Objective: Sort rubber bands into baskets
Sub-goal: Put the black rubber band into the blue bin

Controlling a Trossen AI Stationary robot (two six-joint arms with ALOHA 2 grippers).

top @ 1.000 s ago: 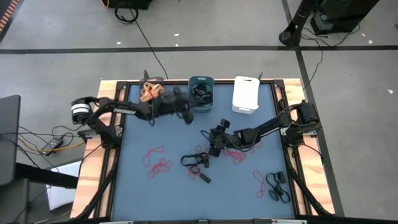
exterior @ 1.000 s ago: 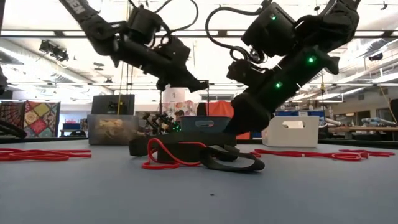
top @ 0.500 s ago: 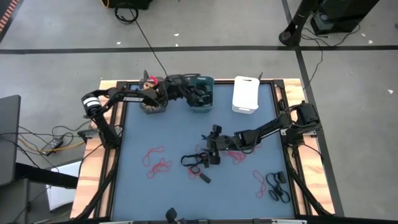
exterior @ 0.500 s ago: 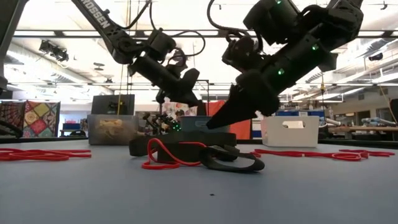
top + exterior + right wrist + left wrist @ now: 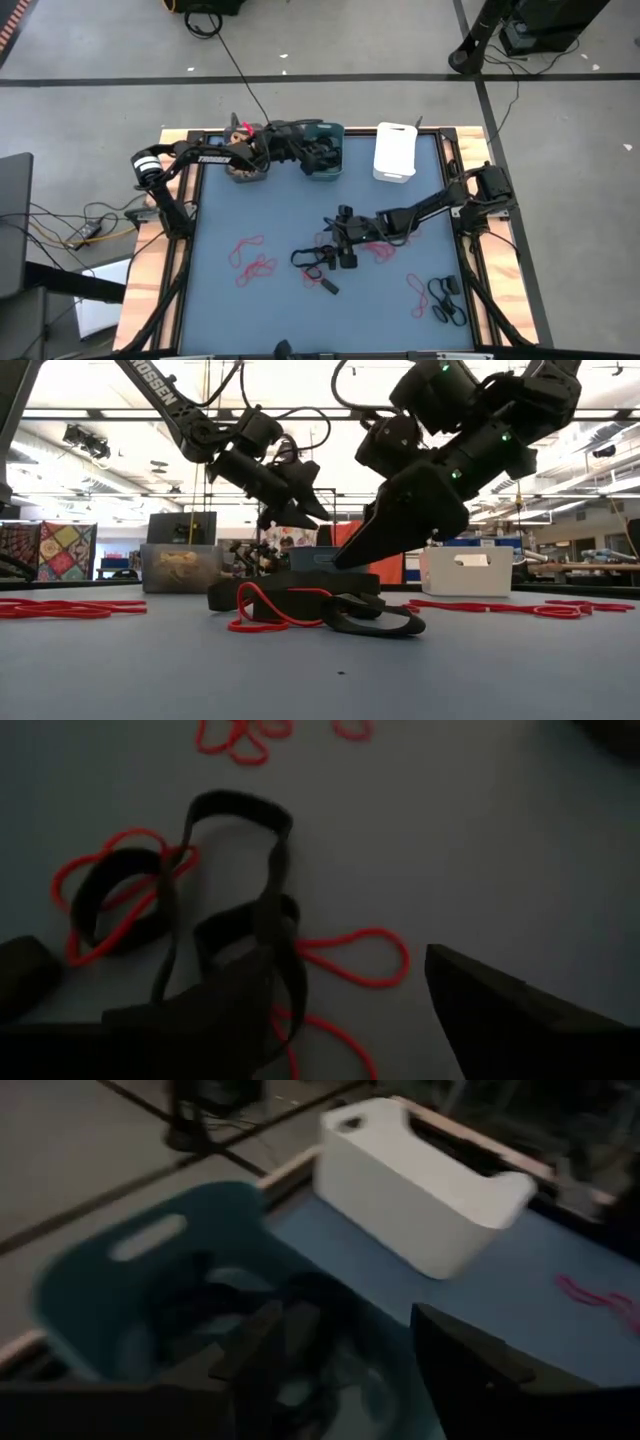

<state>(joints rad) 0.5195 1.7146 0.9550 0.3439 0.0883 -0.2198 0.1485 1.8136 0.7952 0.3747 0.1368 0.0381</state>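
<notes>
Right end effector spread over the black bands; left one released above the teal basket

High view: right end effector hovers over limp black rubber bands mid-desk. Low view: left end effector hangs spread, empty. Left wrist view: teal basket directly beneath. Right wrist view: the floppy, light black loop looks easiest pinched at its raised strand.

Two black jointed arms — white lettering, green lights, looping cables

Three baskets were set in a row along the table's far edge. Rubber bands were scattered over the middle and near parts of the table, with one cluster near the right-hand corner.
</notes>
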